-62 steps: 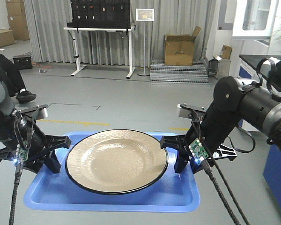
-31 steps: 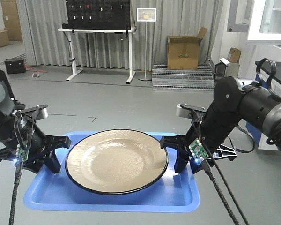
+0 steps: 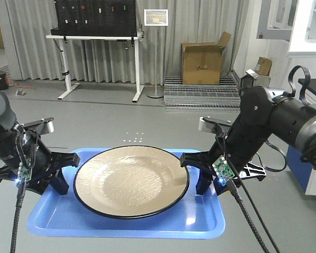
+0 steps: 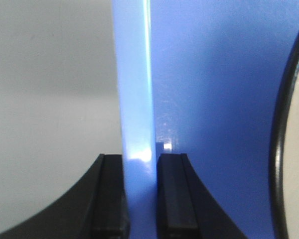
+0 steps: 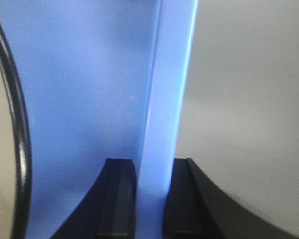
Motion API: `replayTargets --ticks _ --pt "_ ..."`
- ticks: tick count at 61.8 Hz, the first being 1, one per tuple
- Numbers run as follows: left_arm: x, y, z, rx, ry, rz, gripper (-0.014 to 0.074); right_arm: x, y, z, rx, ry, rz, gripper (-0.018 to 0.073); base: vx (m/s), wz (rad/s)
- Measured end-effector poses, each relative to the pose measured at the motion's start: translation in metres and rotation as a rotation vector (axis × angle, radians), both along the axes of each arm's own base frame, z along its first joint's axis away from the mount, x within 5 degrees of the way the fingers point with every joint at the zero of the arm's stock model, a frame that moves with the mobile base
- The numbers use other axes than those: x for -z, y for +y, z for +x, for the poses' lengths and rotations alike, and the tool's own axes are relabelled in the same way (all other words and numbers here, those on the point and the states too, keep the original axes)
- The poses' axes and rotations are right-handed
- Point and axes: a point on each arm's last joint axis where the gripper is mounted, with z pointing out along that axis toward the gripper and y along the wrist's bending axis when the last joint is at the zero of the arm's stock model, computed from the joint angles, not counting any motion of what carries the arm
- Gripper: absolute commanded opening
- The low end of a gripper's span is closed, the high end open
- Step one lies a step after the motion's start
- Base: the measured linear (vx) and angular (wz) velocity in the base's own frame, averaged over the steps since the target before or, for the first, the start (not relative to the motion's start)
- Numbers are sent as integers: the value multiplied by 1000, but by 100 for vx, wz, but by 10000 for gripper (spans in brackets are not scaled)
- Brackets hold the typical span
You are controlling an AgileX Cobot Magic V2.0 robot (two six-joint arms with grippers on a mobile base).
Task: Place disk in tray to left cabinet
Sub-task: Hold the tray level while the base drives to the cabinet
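The bright blue tray [image 3: 126, 221] hangs level above the grey floor, held between both arms. The tan disk [image 3: 131, 182] with its black rim lies flat in the tray's middle. My left gripper [image 3: 59, 176] is shut on the tray's left rim [image 4: 134, 99], one finger on each side; the disk's edge [image 4: 294, 149] shows to the right. My right gripper [image 3: 200, 176] is shut on the right rim [image 5: 169, 89], the disk's edge [image 5: 2, 149] at the left. A light-grey glass-paned cabinet [image 3: 300, 26] shows at top right; I cannot tell if it is the left cabinet.
Ahead across open grey floor stand a white table with a black panel [image 3: 95, 37], a sign stand [image 3: 156, 52], a cardboard box [image 3: 201, 57] and stacked metal grates [image 3: 200, 97]. A blue-fronted counter [image 3: 305, 163] lies close at the right.
The whole background has shifted: the table slid left, a seated person at the left left the view, floor marks moved. Tray, disk and both grips stay the same.
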Motion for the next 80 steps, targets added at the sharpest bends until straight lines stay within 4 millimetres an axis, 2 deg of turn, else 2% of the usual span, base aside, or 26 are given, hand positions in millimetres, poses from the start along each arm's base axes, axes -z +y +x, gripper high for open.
replayTargets --ticks 80 --pt "0 0 0 0 0 0 0 0 0 0 0 2 3 -1 71 -4"
